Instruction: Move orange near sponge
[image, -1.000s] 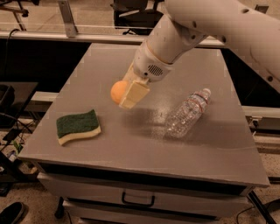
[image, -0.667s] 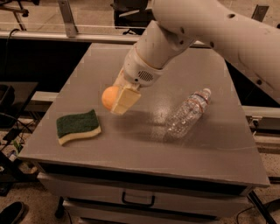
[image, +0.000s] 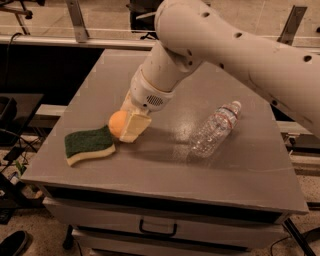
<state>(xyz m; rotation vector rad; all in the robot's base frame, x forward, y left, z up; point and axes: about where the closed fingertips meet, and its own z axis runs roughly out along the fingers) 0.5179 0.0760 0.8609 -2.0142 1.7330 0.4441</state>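
Note:
The orange (image: 116, 123) is a small smooth ball, held in my gripper (image: 125, 126) just right of the sponge (image: 89, 145). The sponge has a dark green top and a pale yellow base and lies on the grey table (image: 165, 165) near its front left. The orange touches or nearly touches the sponge's right end. My pale finger (image: 134, 128) covers the orange's right side. The big white arm comes down from the upper right.
A clear plastic bottle (image: 214, 130) lies on its side to the right of the gripper. The table has drawers below its front edge (image: 158, 230). Dark equipment and cables stand on the floor at the left.
My gripper has carried the orange down and to the left, from the table's middle to right beside the sponge. The sponge and bottle have not moved.

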